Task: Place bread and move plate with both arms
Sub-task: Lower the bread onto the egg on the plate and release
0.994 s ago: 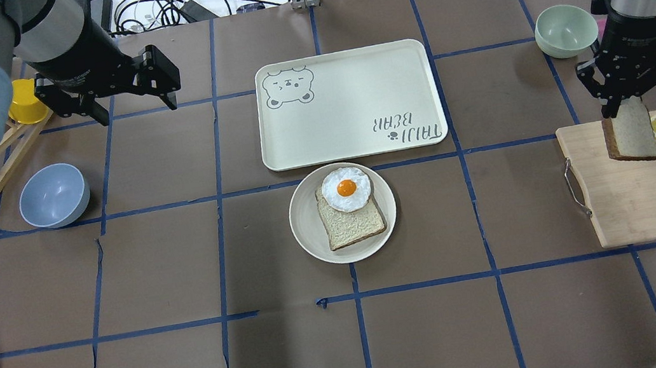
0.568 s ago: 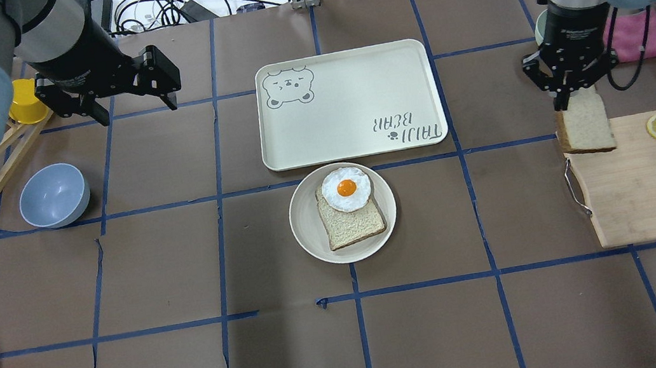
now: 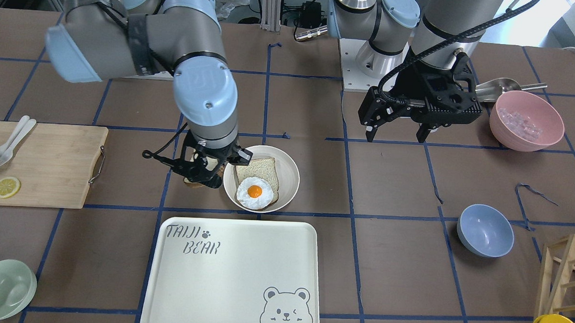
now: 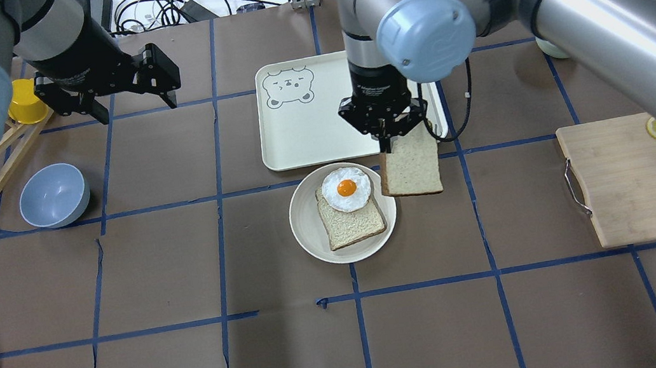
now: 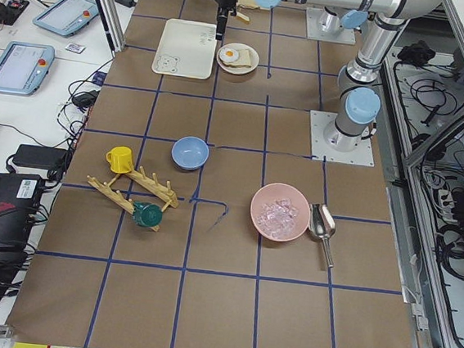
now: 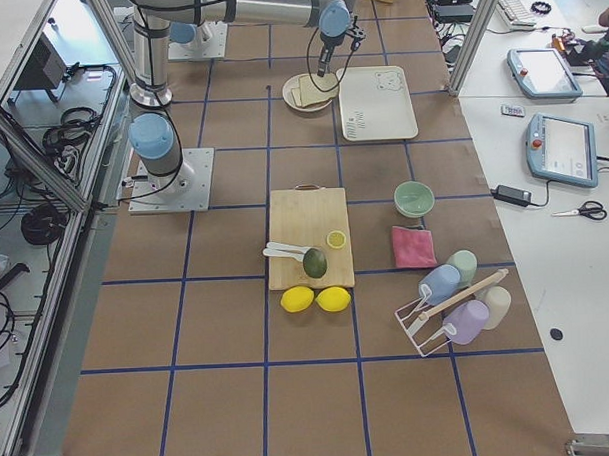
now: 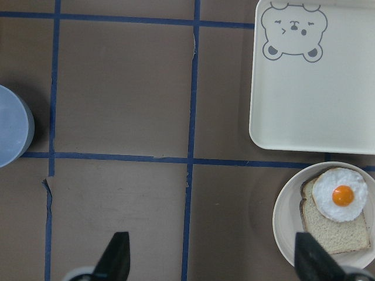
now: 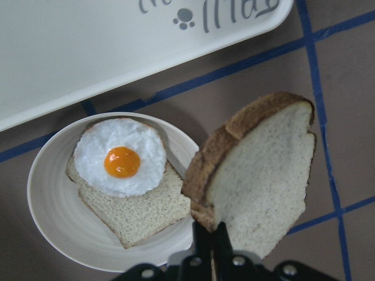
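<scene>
Right gripper [image 4: 388,135]: clenched on one edge of the bread [image 4: 410,167], which hangs below it, tilted and clear of the tabletop.
Bread position: in the air just beside the plate [image 4: 311,244], on the robot's right of it. In the overhead view its inner edge barely overlaps the plate's rim and is not yet over the fried egg [image 4: 347,189].
Plate: on the tabletop just beside the bear-printed tray [image 4: 321,133], carrying the smaller slice [image 4: 356,226] with the egg on top.
Direction to go: the egg lies to the robot's left of the gripper and lower, so probably a short sideways shift, then down.
Slice attitude: hanging from its pinched edge, not flat. It likely needs laying over.
Left gripper [image 4: 137,111]: jaws spread, empty, well apart from the plate. The right arm is much nearer.
</scene>
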Robot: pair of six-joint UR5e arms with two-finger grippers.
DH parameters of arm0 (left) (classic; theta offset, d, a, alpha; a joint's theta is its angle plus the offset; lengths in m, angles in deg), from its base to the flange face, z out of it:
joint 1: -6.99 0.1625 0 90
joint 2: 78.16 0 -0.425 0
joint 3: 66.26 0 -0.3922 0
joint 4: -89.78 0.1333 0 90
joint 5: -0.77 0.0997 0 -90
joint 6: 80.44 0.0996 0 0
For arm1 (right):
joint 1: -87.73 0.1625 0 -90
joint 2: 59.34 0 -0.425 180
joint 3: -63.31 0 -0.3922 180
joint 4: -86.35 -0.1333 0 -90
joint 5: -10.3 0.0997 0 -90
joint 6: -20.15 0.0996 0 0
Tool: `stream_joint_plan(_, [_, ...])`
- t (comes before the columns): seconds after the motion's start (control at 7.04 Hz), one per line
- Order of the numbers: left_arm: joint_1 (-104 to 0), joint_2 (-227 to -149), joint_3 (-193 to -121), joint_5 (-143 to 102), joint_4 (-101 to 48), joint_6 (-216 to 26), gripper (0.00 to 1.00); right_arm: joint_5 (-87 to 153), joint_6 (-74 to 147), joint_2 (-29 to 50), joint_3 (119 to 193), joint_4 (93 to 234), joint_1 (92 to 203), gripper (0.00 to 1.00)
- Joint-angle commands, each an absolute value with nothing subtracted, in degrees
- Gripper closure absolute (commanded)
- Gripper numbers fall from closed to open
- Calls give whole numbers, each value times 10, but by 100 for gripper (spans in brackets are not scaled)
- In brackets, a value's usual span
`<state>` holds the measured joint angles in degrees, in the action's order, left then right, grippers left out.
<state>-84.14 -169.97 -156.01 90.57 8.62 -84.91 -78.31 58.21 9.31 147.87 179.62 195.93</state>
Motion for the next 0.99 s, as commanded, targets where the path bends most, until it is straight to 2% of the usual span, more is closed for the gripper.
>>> stream_joint_plan(0.0, [-841, -1703, -1559, 905, 87, -849, 0, -743, 638, 60, 1478, 1844, 2005, 100])
stream_joint_plan(0.85, [-840, -1702, -1555, 904, 87, -847, 0, -742, 621, 38, 1502, 1870, 2008, 100])
